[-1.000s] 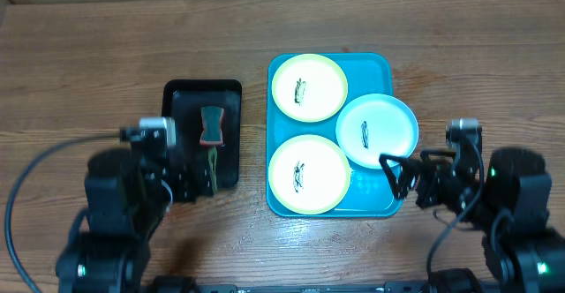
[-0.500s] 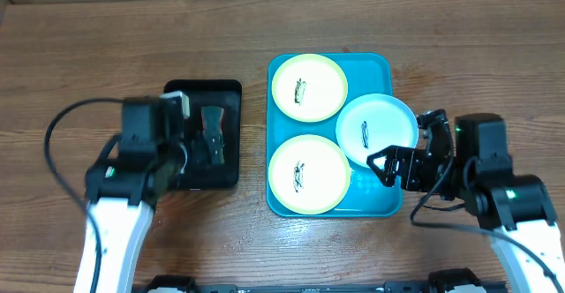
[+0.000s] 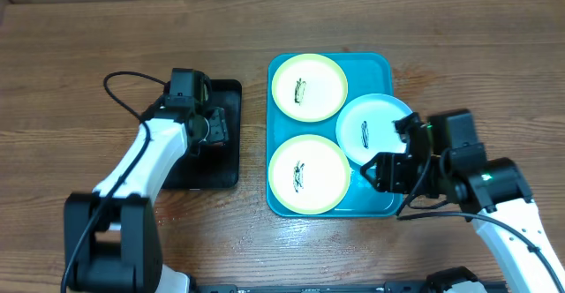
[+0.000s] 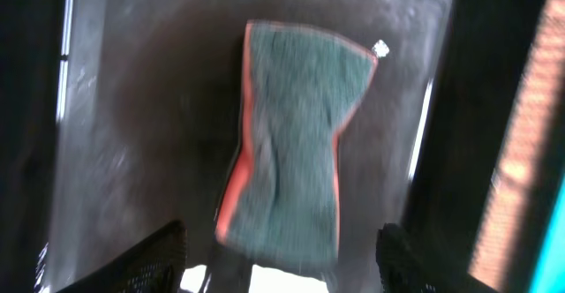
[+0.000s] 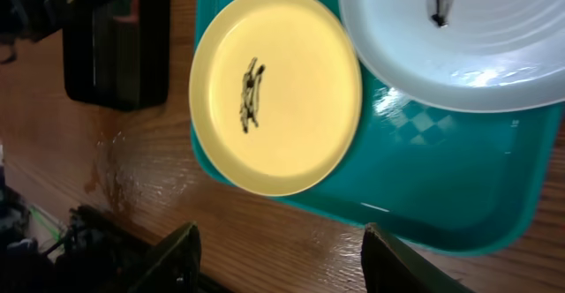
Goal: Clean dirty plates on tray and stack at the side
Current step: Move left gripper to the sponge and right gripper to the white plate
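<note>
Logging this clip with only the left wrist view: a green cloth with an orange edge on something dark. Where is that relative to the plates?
Observer: The green cloth lies in a small black rectangular tray, left of the large turquoise plastic tray holding the plates.
Operator: How many plates?
Observer: Three small round ones, each scribble-marked: two yellow-green rimmed plates, one white plate.
Operator: The right arm?
Observer: The right end effector is open and empty over the turquoise tray's near right corner.

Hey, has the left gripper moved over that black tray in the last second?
Yes. In the overhead view the left gripper has moved from the near end of the black tray toward its middle, away from the robot.
</note>
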### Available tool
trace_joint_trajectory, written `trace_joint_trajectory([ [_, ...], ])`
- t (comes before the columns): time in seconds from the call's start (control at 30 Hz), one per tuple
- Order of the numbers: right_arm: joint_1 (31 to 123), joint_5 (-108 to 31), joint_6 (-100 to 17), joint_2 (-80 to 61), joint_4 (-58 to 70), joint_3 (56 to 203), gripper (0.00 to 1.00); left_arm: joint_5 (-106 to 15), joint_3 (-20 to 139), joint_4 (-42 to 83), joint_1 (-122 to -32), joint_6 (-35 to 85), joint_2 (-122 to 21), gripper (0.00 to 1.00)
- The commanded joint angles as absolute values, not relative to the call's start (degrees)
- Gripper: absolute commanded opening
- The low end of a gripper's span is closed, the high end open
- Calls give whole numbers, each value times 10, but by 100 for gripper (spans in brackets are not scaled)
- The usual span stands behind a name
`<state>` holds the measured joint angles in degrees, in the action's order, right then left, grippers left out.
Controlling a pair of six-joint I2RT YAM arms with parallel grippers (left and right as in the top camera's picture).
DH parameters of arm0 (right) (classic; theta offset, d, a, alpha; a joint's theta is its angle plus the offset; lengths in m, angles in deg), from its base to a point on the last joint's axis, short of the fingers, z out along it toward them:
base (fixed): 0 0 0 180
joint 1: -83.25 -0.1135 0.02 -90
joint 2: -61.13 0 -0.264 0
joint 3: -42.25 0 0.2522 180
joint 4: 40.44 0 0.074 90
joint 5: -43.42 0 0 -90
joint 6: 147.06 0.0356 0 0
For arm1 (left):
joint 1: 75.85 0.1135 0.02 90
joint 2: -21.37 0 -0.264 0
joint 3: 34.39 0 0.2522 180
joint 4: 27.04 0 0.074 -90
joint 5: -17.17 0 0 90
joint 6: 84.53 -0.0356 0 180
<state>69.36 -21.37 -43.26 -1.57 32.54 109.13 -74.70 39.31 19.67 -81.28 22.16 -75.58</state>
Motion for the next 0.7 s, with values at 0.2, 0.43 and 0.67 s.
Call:
trace_joint_trajectory([
  [0.2,565,-344,-327,-13,274,1022,59,-752,405,194,-830,212,-794,60],
  [0.43,525,-372,-309,-78,171,983,59,-723,490,322,-829,213,-761,62],
  [0.67,550,-387,-350,-175,233,1129,60,-718,583,442,-830,213,-727,67],
])
